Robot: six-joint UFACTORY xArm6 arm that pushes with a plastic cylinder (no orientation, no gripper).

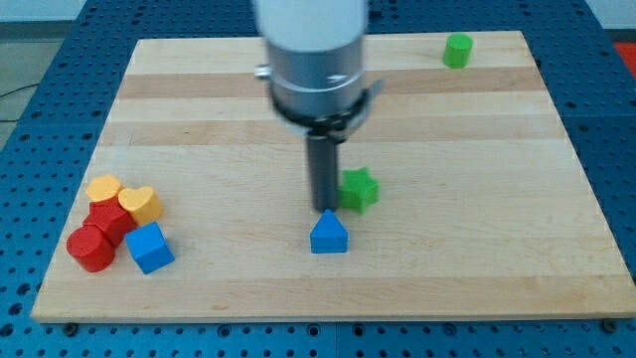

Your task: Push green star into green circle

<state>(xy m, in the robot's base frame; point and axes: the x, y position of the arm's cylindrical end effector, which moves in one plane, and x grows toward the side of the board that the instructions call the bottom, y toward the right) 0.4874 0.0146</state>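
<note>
The green star [360,189] lies near the middle of the wooden board [477,249]. The green circle [457,50], a short cylinder, stands at the view's top right, far from the star. My tip [324,208] is just left of the star and a little below its middle, close to it or touching it. The tip stands just above the blue triangular block [329,234].
At the view's bottom left is a cluster: a yellow hexagon-like block [103,188], a yellow heart [142,204], a red star-like block [109,220], a red cylinder [90,248] and a blue cube [150,248]. The arm's wide body [313,60] hides part of the board's top middle.
</note>
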